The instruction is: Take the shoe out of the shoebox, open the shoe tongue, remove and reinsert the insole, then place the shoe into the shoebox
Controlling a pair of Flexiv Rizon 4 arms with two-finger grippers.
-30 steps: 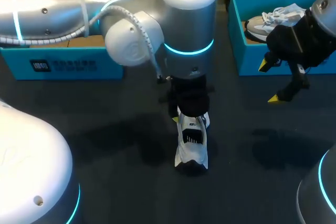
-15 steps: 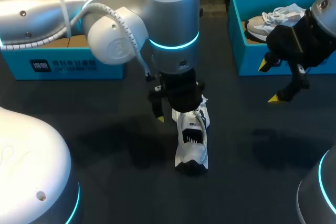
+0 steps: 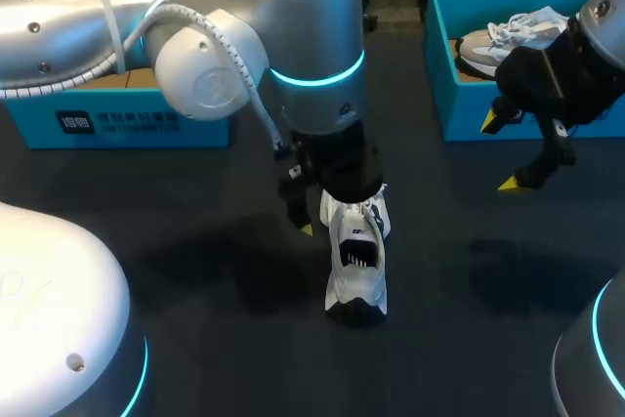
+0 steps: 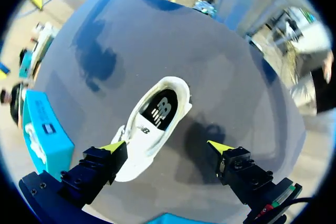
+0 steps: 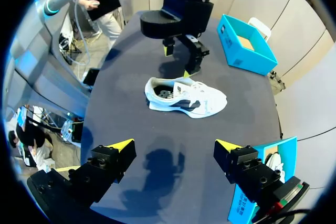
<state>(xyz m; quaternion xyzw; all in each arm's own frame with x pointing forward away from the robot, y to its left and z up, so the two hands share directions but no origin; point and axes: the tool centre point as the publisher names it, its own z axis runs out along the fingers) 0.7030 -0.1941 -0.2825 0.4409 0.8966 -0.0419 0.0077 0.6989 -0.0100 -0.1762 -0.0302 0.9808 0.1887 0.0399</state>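
Since the earlier frames the left arm has shifted sideways toward its own side, and the left gripper has come off the toe end of the shoe. The right arm has not moved.

The shoe is a white low-top trainer with a mesh-like upper. It lies on the dark, matte tabletop, outside both boxes.

The left wrist view looks straight into the shoe and shows a dark insole seated inside it, which the head view shows less plainly. Here the left gripper has its fingers spread wide and holds nothing. The shoe lies ahead of and between them, with one end just beside one yellow tip.

The right wrist view shows the dark side panel of the shoe. The shoe is well ahead of the right gripper, whose fingers are wide apart and empty.

The blue shoebox beside the right gripper contains a second shoe with white laces. The other blue box, behind the left arm, shows a tan cardboard interior.
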